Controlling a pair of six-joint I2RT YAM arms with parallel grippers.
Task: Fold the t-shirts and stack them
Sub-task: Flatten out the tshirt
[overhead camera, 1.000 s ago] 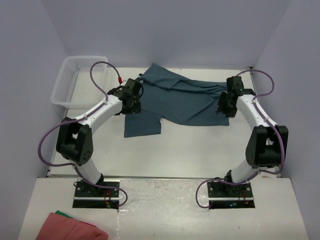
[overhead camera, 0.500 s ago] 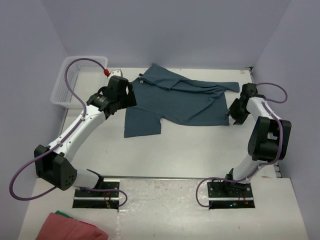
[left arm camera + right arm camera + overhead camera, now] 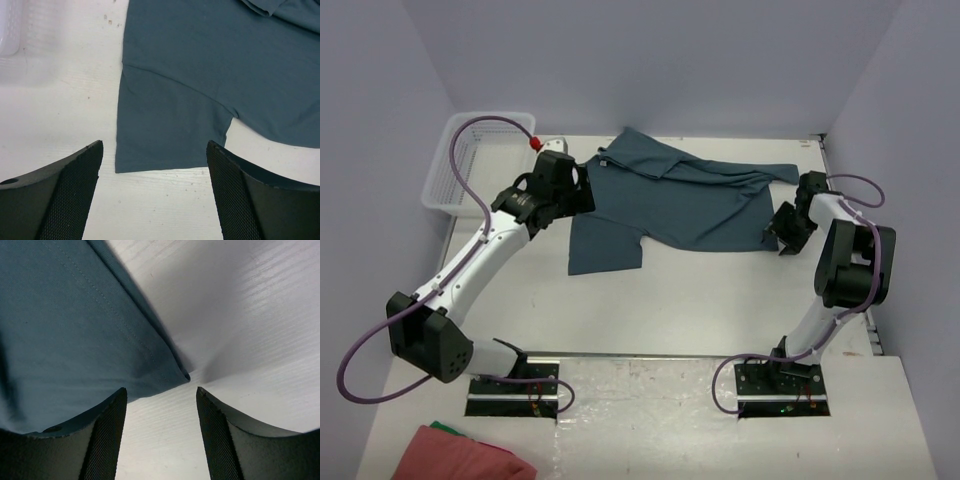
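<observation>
While t-shirt lies flat, left hand wide apart over sleeve; right hand parted, empty, by corner

Bright even overhead light, soft shadow on the table beside the t-shirt

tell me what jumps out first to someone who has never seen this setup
A dark teal-blue t-shirt lies spread and rumpled, not yet folded, across the far middle of the white table. The left fingers hang open above its near-left sleeve, and the right fingers stand open at its right hem corner, neither holding cloth. A white basket sits at the far left corner.
</observation>
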